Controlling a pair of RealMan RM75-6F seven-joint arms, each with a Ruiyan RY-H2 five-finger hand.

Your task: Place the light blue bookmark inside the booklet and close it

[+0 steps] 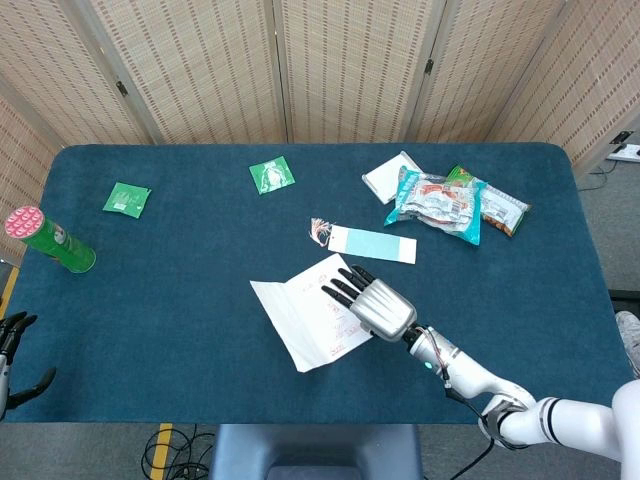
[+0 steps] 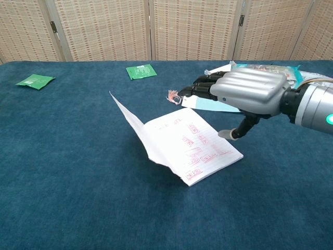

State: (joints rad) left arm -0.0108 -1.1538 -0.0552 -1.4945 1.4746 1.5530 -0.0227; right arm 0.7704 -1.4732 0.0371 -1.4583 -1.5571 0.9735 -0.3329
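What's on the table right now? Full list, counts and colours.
booklet: 1, white with red print, open, near-centre, cover flap raised
light blue bookmark: 1, tassel at its left end, flat just beyond the booklet
green packets: 2, one far-centre, one far-left
canister: 1, green with pink lid, left edge
snack bags: pile, teal and green, far-right
white card: 1, partly under the pile
table: dark blue cloth
right hand: silver and black, above the booklet's right page, holding nothing
left hand: black fingers at the left edge

Booklet [image 2: 192, 148] matt paper – table cloth [image 2: 67, 172] napped, matt – right hand [image 2: 248, 92] glossy silver shell.
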